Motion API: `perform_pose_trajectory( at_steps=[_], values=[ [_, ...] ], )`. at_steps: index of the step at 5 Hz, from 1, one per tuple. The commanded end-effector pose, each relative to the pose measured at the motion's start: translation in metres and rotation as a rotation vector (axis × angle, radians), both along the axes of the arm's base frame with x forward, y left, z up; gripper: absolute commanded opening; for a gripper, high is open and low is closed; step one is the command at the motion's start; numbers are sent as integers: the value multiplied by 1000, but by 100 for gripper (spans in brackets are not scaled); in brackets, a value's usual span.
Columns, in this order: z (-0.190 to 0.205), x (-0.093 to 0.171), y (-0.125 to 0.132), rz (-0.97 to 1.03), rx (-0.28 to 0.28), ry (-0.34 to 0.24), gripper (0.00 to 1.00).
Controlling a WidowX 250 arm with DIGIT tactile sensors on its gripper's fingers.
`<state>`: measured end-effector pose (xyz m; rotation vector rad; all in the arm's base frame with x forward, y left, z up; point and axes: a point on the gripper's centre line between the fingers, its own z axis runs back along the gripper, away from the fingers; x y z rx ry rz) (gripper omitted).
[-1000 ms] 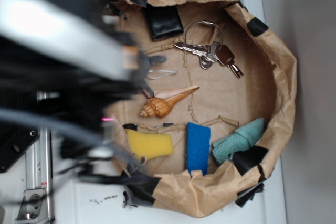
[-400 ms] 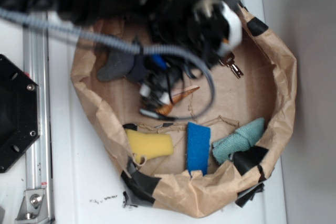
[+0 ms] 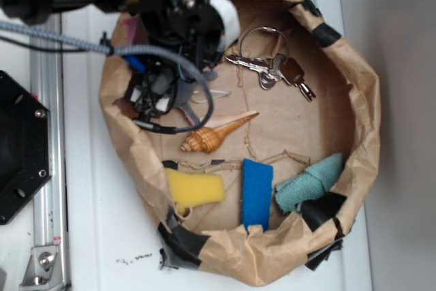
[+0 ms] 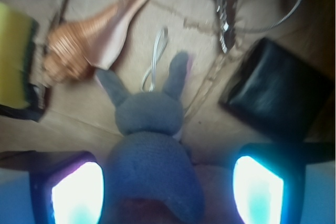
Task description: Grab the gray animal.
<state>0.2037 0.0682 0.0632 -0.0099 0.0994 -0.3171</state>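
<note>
1. Since the earlier exterior frame the arm has swung left: the gripper now sits over the upper-left floor of the paper basket, and the keys at upper centre are uncovered again.
2. In the wrist view the gray animal lies at lower centre, its ears toward the seashell at upper left.
3. The pincer is spread, one glowing finger on each side of the rounded body, neither plainly touching it.
4. Judgement: the step in hand is the final descent and close.
5. To do it well, come straight down, stay centred, and close on the thick body, not the thin ears.
6. Risk: the black pouch at right lies close by; avoid drifting toward it.
</note>
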Motion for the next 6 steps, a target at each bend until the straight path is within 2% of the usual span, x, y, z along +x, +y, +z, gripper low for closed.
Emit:
perform_pose_trajectory(
  at_steps=[1,2,3,4,5,6],
  values=[
    [-50,-21,-39,-92,160,-63,0],
    [-36,-18,-47,-76,87,-101,0],
    [-30,-13,-42,-33,50,-101,0],
    [-25,-8,-38,50,50,-108,0],
    [26,11,-48,177,4,-222,0],
    [78,30,-73,222,-126,-305,0]
  ],
)
